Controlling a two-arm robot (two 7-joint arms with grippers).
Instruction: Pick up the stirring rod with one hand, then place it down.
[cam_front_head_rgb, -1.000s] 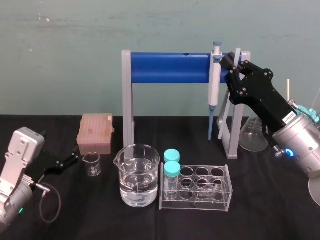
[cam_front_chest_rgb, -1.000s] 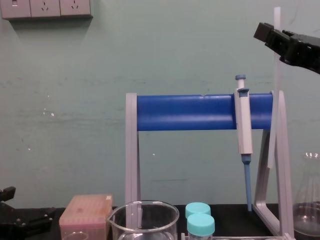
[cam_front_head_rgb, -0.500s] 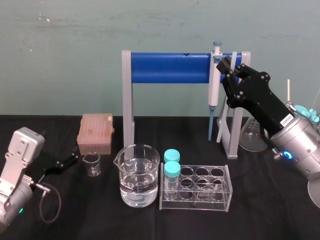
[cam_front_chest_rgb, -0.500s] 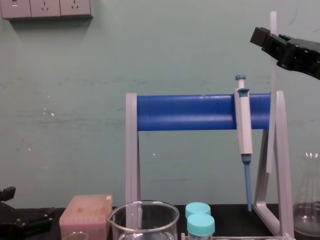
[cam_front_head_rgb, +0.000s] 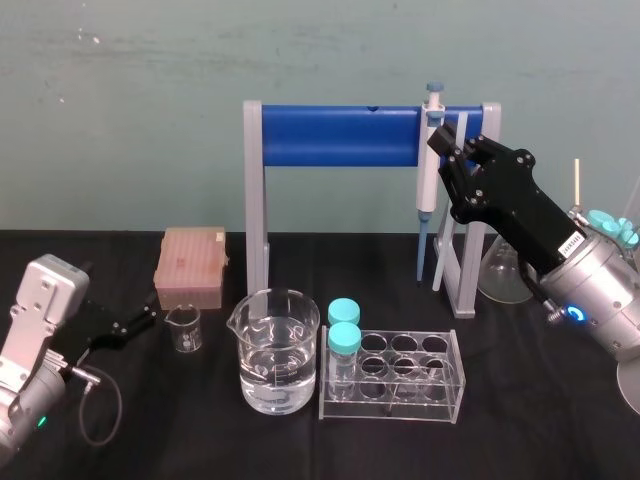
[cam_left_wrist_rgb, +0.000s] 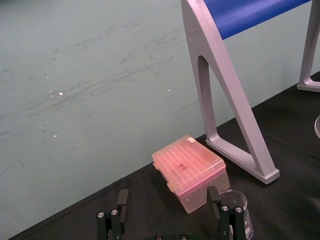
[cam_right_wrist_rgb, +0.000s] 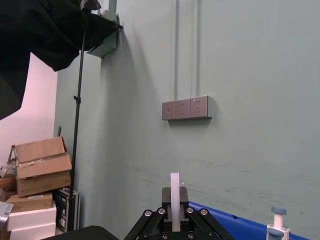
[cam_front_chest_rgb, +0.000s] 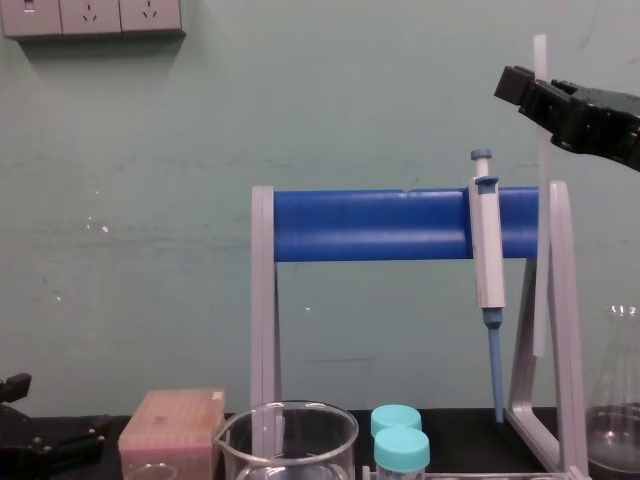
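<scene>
Black desk (cam_front_head_rgb: 150, 430) stood before a pale green wall. Right gripper (cam_front_head_rgb: 452, 148) hung by the blue stand (cam_front_head_rgb: 340, 137), clenched on the stirring rod (cam_front_chest_rgb: 540, 150), which stood nearly upright in the air just beside the hanging pipette (cam_front_head_rgb: 428, 170). Left gripper (cam_front_head_rgb: 135, 325) lay low at the desk's left side, fingers spread

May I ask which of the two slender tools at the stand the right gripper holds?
The translucent white stirring rod, clamped upright in the right gripper; the blue-and-grey pipette hangs untouched on the blue bar.
</scene>
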